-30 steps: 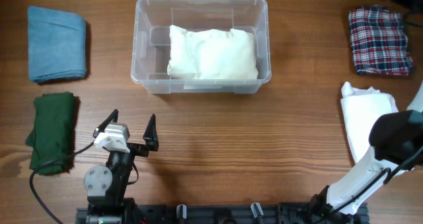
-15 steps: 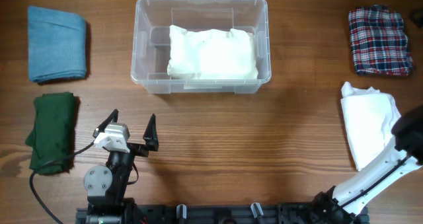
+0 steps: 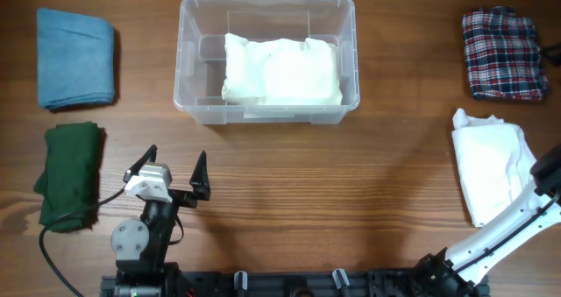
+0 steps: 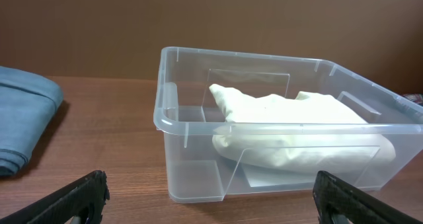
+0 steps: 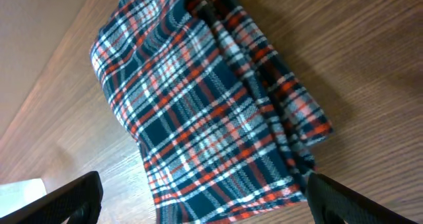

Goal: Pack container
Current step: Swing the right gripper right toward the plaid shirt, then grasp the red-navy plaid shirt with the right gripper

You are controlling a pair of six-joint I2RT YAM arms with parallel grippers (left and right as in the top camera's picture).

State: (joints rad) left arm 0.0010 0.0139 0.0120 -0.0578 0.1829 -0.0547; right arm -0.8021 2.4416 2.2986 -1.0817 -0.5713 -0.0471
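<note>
Container (image 3: 203,78): clear plastic bin, middle of the worktop's (image 3: 351,183) far edge, holding a folded white cloth (image 3: 282,71).
Left end effector (image 3: 177,161): fingers wide apart, empty, by the near edge.
Right end effector (image 5: 205,197): fingers wide apart, empty, above a plaid cloth (image 5: 205,105) at the far right corner.

The right end effector (image 5: 205,196) is cut off at the overhead view's right edge.

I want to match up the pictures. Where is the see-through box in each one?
Overhead: the container sits at the top middle, with a white cloth inside.
Left wrist: the container fills the middle and right, with the same white cloth inside.
Right wrist: not in it; a checked cloth fills the view.
Shared landmark: the wooden table shows in all three.
</note>
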